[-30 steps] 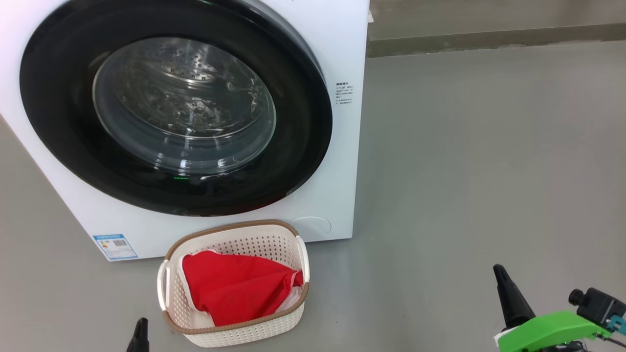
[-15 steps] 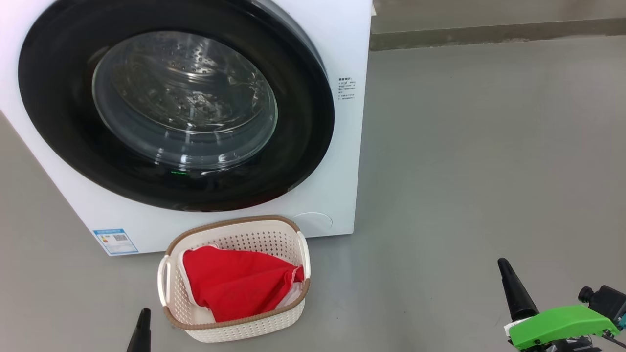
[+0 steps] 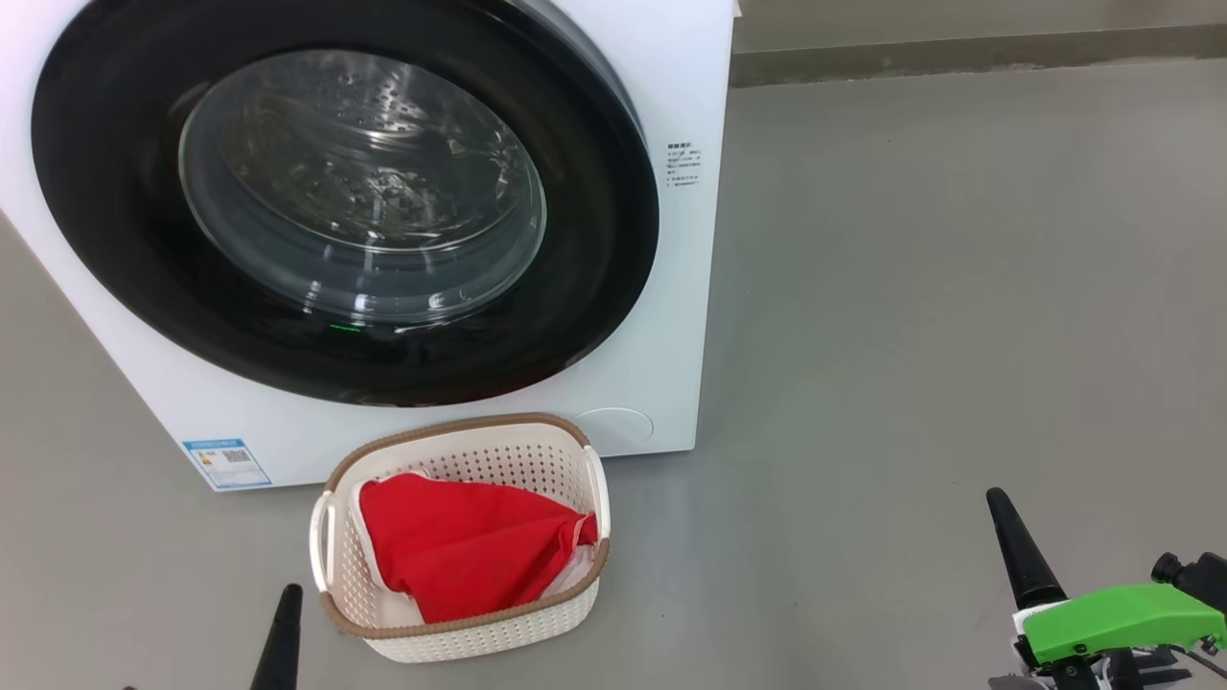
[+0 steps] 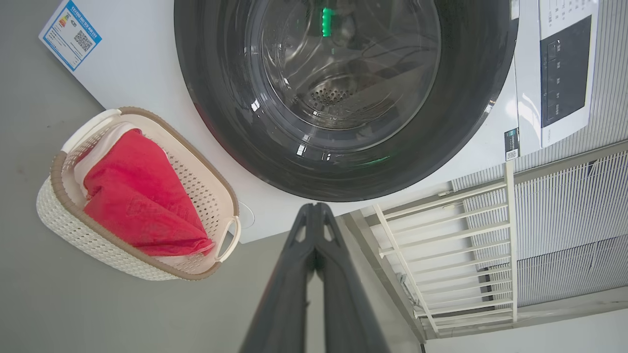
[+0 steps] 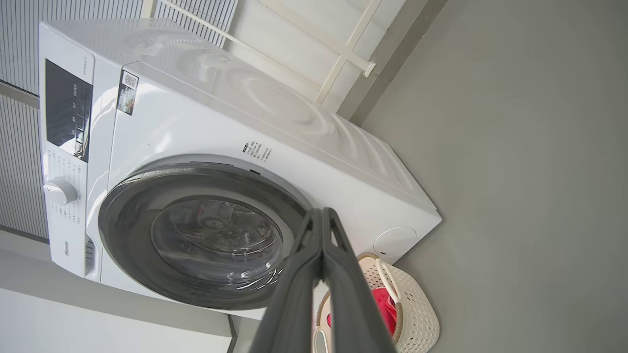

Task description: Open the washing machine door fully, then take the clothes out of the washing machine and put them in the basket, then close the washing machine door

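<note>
The right wrist view is taking in the top of the washing machine (image 5: 274, 98) and its dial (image 5: 59, 191); the head view is catching the blue label (image 3: 225, 462). The washing machine door (image 3: 345, 192) is sitting closed, glossy black around clear glass. The clothes (image 3: 470, 546) are lying red in the basket (image 3: 479, 644) just before it. The left gripper (image 4: 314, 211) and right gripper (image 5: 321, 215) are hovering low, fingers pressed together, gripping nothing

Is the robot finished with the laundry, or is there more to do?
It looks done. The clothes lie in the basket, and the washing machine door looks shut against the washing machine, with no red seen through its glass. Nothing is in hand: the left gripper and right gripper are both shut and empty. Nothing looks left to do.
</note>
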